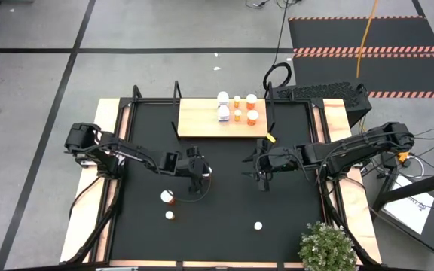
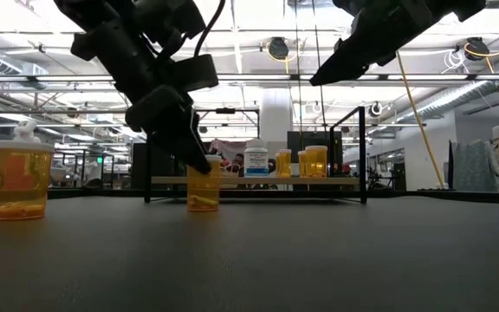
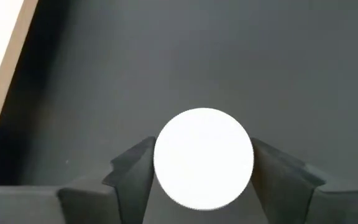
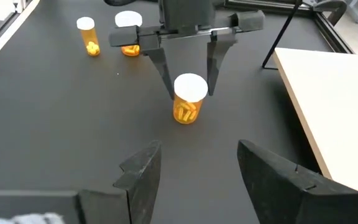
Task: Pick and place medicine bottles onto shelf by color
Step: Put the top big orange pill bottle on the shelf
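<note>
- Left claw [image 4: 190, 73] is straddling an orange bottle [image 4: 188, 104] left of centre in the overhead frame, pointing straight down over it.
- From its wrist camera I see the white cap [image 3: 203, 158] filling the gap, a finger [image 3: 132, 171] hard against each side; whether it's actually squeezing, I can't tell.
- That bottle stands upright on the black mat [image 1: 224, 196].
- Right claw [image 1: 261, 167] hovers just right of centre, fingers apart and holding nothing.
- Shelf [image 1: 202, 120] sits at top centre of the overhead frame, with two white bottles [image 1: 223, 113] and four orange ones [image 1: 252, 116] already on it.
- Three more loose bottles on the mat: two [image 1: 167, 197] at lower left, one [image 1: 258, 225] at lower centre-right.
- Potted plant [image 1: 327, 247] fills the bottom right corner.
</note>
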Robot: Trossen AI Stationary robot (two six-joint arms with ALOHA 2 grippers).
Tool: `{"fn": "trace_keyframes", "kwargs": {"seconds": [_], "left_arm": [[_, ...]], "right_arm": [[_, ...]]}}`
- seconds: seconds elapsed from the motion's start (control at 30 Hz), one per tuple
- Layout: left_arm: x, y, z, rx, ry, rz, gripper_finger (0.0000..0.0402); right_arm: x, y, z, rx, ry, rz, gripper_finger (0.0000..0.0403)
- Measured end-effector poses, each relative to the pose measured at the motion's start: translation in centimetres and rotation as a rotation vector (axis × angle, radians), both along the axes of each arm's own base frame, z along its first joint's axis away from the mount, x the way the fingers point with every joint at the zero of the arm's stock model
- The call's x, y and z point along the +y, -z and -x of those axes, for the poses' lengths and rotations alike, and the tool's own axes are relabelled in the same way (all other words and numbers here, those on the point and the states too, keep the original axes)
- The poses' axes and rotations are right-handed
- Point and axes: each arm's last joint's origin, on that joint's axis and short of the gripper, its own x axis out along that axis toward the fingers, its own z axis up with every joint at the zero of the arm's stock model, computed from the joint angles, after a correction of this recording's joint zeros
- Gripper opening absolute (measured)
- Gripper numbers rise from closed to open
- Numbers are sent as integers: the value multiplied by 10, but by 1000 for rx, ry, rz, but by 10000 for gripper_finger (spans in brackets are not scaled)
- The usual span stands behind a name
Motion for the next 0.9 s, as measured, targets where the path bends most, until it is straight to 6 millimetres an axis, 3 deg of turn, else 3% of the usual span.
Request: {"fn": "trace_keyframes", "kwargs": {"seconds": [0.23,0.47,0.63,0.9], "left_arm": [[2,0,-1,-5,2,-8,209],[2,-5,-1,-7,30,-30,229],[5,-26,-8,32,58,-61,224],[32,-89,-25,73,98,-155,219]], "right_arm": [[0,0,0,1,0,0,205],[0,0,0,5,-1,2,205],[0,2,1,29,-11,21,205],[0,2,1,30,-46,76,205]]}}
